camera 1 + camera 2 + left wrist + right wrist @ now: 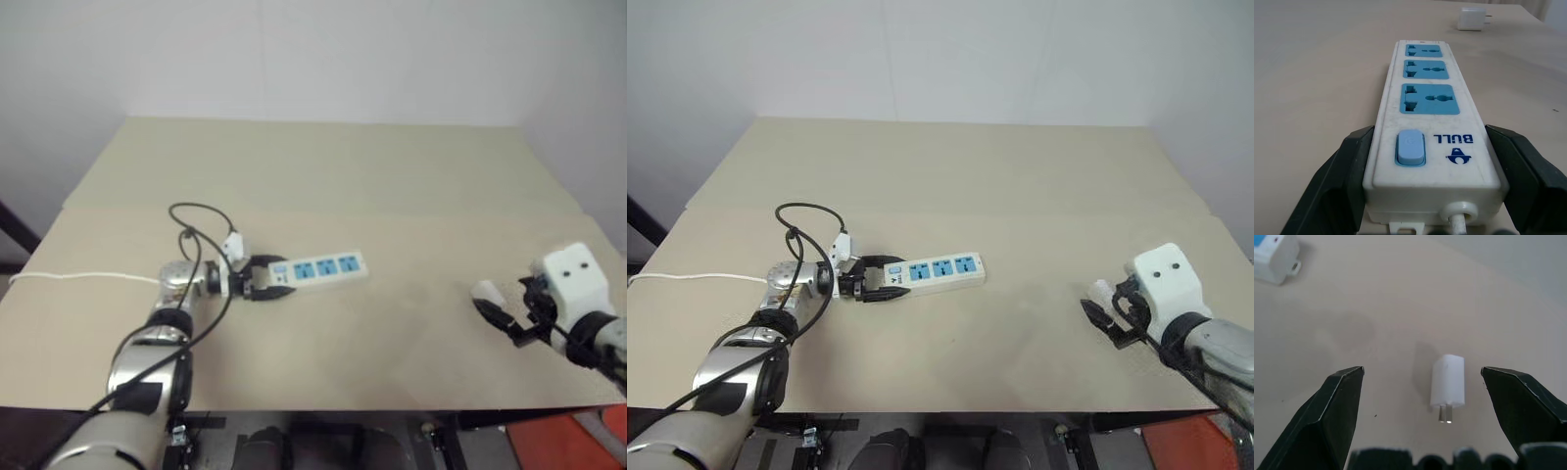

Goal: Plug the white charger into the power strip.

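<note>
We find the small, white, hard plastic charger (1447,382), light and slippery, between the right gripper (1422,374)'s wide jaws; we would grasp its flat sides. The left gripper (1427,169) clamps the long white plastic power strip (1428,117)'s switch end.

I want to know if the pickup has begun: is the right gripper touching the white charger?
Apart. In the right wrist view the white charger lies on the table between the open right gripper fingers, with bare table on both sides.

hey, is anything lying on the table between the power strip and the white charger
No. In the head views, bare table separates the power strip from the white charger.
</note>
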`<control>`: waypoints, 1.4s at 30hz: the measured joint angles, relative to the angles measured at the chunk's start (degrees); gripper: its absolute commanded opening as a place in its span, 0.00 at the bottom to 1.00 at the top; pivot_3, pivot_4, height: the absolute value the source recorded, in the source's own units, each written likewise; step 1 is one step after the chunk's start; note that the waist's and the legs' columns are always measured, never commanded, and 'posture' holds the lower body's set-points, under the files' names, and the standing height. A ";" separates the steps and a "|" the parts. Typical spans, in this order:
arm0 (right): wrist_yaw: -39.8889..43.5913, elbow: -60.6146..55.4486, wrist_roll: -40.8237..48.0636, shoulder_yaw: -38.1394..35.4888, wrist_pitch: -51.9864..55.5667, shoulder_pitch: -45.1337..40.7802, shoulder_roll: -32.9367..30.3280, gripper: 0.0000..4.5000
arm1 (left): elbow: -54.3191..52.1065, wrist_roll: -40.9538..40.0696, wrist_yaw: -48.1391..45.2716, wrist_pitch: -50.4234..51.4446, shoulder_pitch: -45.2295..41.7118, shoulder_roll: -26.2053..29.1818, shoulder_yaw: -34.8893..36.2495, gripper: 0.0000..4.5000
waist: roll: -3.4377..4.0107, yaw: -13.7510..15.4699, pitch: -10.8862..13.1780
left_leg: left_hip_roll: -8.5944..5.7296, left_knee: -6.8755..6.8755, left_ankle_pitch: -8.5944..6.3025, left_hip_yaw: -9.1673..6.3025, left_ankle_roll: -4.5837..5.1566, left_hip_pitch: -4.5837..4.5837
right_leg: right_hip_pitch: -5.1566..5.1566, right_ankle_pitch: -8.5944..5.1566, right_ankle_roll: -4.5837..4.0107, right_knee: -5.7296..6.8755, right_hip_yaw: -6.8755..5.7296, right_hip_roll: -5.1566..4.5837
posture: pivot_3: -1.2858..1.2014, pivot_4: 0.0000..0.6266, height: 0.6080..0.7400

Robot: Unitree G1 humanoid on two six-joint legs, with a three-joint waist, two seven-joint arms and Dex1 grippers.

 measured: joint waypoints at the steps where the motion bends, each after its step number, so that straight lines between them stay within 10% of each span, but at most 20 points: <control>1: 0.75 2.70 0.87 2.54 2.41 -4.99 -2.51 1.00 | -1.10 -0.12 0.23 0.01 0.79 -0.07 -0.10 0.73 | 0.02 -0.08 -0.01 | 0.00 0.04 -0.02 0.02 0.04 0.02 | -0.01 0.01 0.00 0.00 0.06 -0.02 | 0.52 0.24 1.00; 9: 8.37 27.53 1.39 29.42 9.76 -35.30 -15.85 1.00 | -8.90 -0.54 2.11 1.04 4.32 -2.02 -1.64 0.73 | 0.10 0.14 -0.06 | -0.05 0.06 -0.10 0.07 0.14 -0.12 | -0.11 0.04 0.04 -0.06 0.09 -0.11 | 0.52 0.24 1.00; 20: 27.52 56.88 -13.09 61.79 -2.12 -55.20 -12.93 1.00 | -13.09 -0.92 3.74 2.69 6.51 -3.21 -2.40 0.73 | 0.27 0.16 -0.16 | -0.32 0.17 -0.14 0.14 0.22 -0.23 | -0.15 0.16 0.27 -0.08 0.12 -0.32 | 0.52 0.24 1.00; 42: 39.62 75.09 -25.36 67.10 -6.87 -57.71 -4.88 1.00 | -14.69 -2.12 1.23 5.24 6.85 -3.38 -4.39 0.73 | 0.54 -0.07 -0.31 | -0.32 0.17 -0.09 0.17 0.13 -0.34 | -0.25 0.16 0.27 -0.06 0.03 -0.31 | 0.52 0.24 1.00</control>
